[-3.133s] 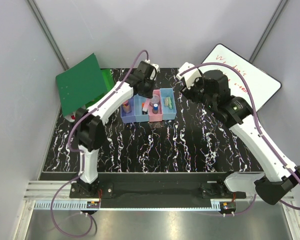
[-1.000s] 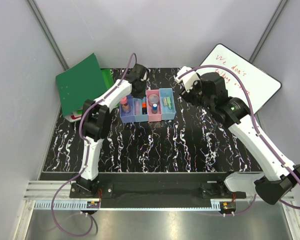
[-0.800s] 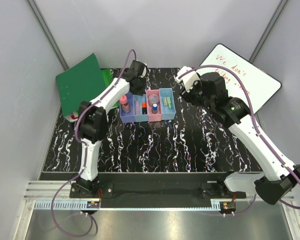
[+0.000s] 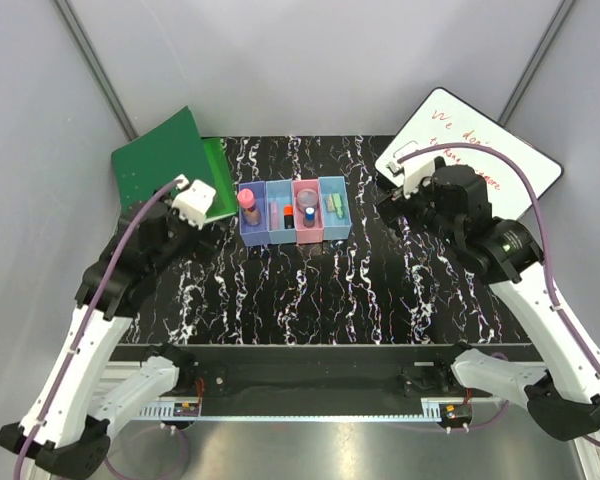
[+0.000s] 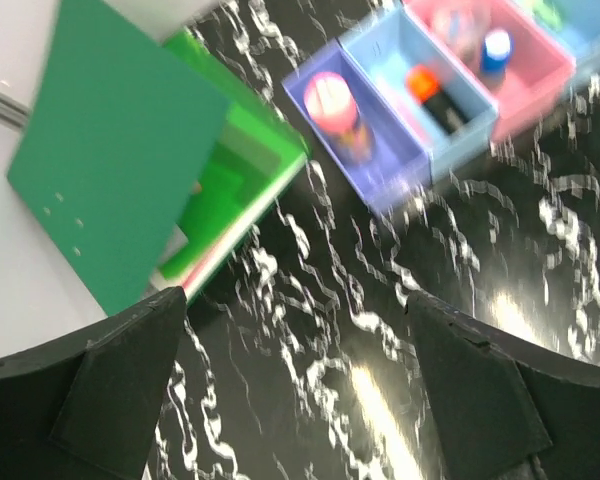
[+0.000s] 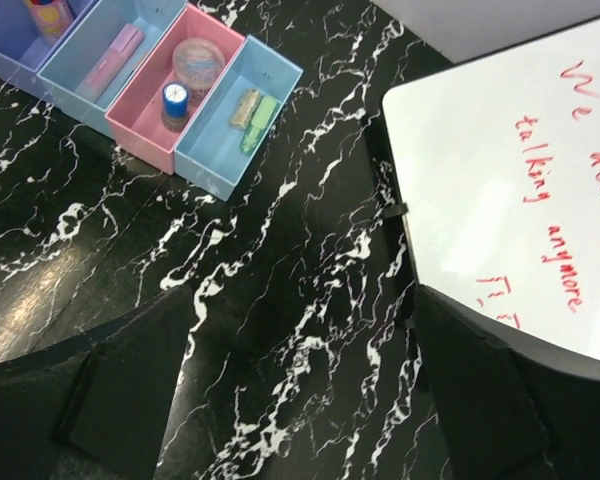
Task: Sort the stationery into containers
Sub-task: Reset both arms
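Observation:
The containers are four joined bins at the back middle: purple-blue [image 4: 252,232], light blue [image 4: 277,232], pink [image 4: 308,234] and light blue [image 4: 336,228]. The stationery lies in them. A pink-capped marker [image 5: 332,98] stands in the purple-blue bin. An orange-capped piece [image 5: 430,90] and a pink marker [image 6: 110,62] share the second. A round grey piece [image 6: 198,58] and a small blue piece [image 6: 174,98] are in the pink one. The green highlighter [image 6: 260,118] is in the last. My left gripper [image 4: 208,222] is open left of the bins. My right gripper [image 4: 390,200] is open to their right. Both hold nothing.
A green folder [image 4: 165,165] leans at the back left, close to my left gripper. A whiteboard [image 4: 480,150] with red writing lies at the back right, just beside my right gripper. Black marbled tabletop [image 4: 310,290] stretches in front of the bins.
My left gripper opened, left the pink marker in the second bin and drew back to the left and nearer. My right gripper opened wider and moved right, away from the bins.

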Controlling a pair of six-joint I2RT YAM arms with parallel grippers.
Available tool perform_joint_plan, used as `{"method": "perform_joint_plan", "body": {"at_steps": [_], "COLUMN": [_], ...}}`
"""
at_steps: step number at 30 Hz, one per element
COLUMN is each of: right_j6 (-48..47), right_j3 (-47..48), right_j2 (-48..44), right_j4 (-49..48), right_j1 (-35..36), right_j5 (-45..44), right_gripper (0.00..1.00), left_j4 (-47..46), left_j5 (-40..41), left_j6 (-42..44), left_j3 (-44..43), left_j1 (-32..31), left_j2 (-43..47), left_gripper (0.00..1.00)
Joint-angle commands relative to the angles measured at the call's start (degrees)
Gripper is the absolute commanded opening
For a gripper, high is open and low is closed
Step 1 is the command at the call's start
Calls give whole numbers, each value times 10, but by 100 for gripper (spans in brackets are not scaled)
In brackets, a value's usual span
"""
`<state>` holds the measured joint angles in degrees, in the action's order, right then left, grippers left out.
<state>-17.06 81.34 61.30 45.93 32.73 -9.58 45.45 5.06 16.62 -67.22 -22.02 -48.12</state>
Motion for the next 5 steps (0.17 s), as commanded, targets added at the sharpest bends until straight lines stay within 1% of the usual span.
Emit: {"method": "perform_joint_plan", "body": {"at_steps": [1,3,5], "right_j6": [58,61,55], "right_j3": [16,17,17], "right_j2": [-21,-24,-31], "right_j4": [37,41,41], "right_j1": [-2,-2,-3], "right_j5": [-3,-7,-11], "right_gripper": [100,100,100], "left_j4": [11,10,10], "left_j5": [-10,3,-2], "left_j6": [22,12,11], "left_j3": [22,12,7], "left_j1": [1,1,1], "left_j2": [29,24,23], "left_gripper": [99,99,99]}}
